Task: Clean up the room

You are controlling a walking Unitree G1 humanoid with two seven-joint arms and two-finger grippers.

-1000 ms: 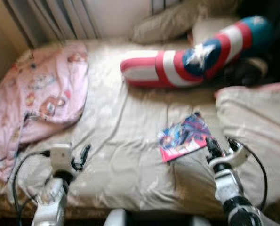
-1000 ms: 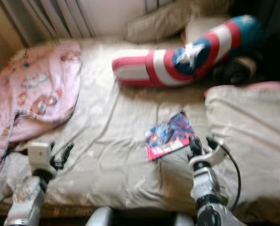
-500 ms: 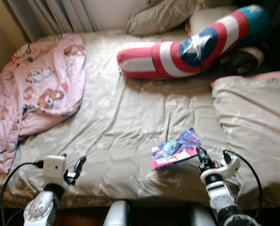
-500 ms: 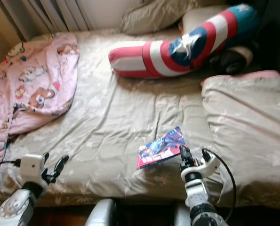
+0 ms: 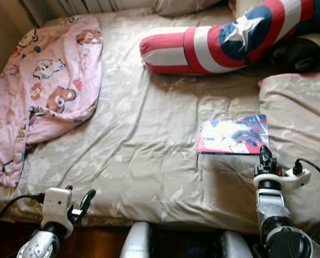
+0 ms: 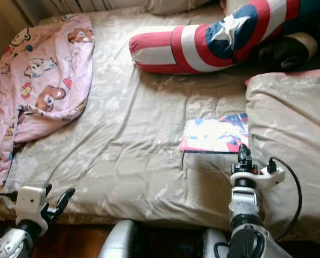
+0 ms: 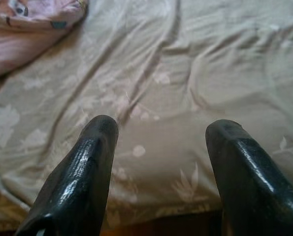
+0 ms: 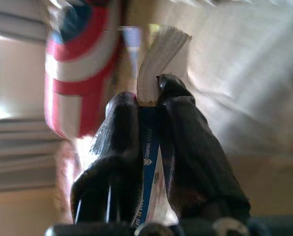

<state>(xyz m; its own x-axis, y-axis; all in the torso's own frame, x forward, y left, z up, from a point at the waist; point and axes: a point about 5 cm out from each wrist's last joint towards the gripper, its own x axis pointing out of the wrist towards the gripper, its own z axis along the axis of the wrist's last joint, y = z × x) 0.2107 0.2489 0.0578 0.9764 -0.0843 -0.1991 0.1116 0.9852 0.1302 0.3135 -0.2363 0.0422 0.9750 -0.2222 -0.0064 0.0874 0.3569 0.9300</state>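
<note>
A colourful comic book (image 5: 233, 135) is held flat just above the beige bed sheet (image 5: 143, 145), right of centre. My right gripper (image 5: 265, 156) is shut on the book's near edge; in the right wrist view its black fingers (image 8: 121, 137) pinch the book's pages (image 8: 158, 64). My left gripper (image 5: 83, 200) hovers open at the bed's near left edge, its two fingers (image 7: 82, 172) spread over bare sheet with nothing between them.
A pink cartoon blanket (image 5: 47, 80) lies crumpled at the bed's left. A red, white and blue star bolster (image 5: 224, 43) lies across the head end. A beige duvet (image 5: 299, 140) is heaped on the right, with a dark object (image 5: 302, 51) behind it.
The camera has tilted down and closer. My right gripper has turned the book so it lies squarer, with its far edge now pointing across the bed. The left gripper stays open.
</note>
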